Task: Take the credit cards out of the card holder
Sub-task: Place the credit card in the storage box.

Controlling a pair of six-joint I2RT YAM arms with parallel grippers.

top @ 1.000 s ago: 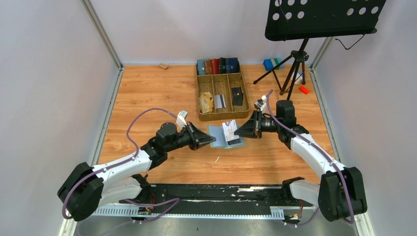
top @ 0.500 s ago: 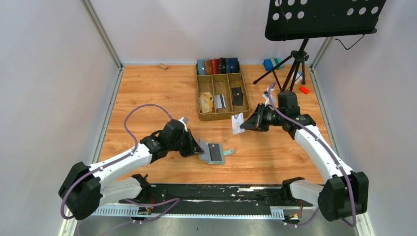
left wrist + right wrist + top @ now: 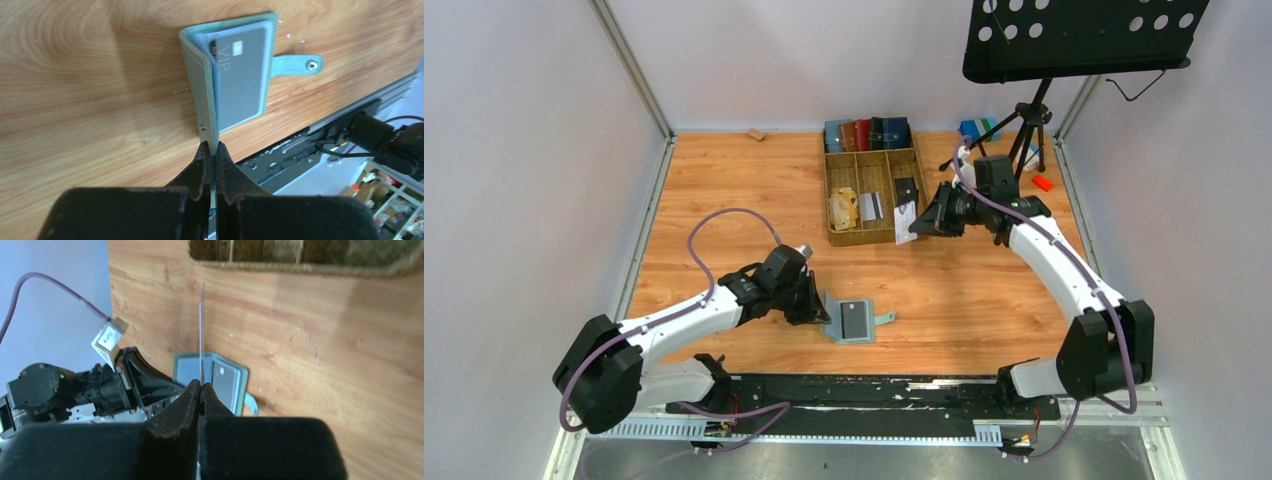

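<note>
Sage-green holder point(image 3: 200, 75) lies open on the counter point(image 3: 724, 200), one flap clamped in the left gripper point(image 3: 211, 148), a grey card point(image 3: 240, 75) inside. Farther back, the right gripper point(image 3: 200, 386) pinches a pale card point(image 3: 905, 225) by the tray's point(image 3: 864, 238) near right corner.

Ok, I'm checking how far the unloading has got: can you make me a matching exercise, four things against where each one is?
Things: 1 card holder; 2 grey VIP card; 3 light card; 4 paper wad.
Places: A tray's left compartment; B between the right fingers; C inside the holder; D flap pinched by the left fingers.
Pairs: 1-D, 2-C, 3-B, 4-A.
</note>
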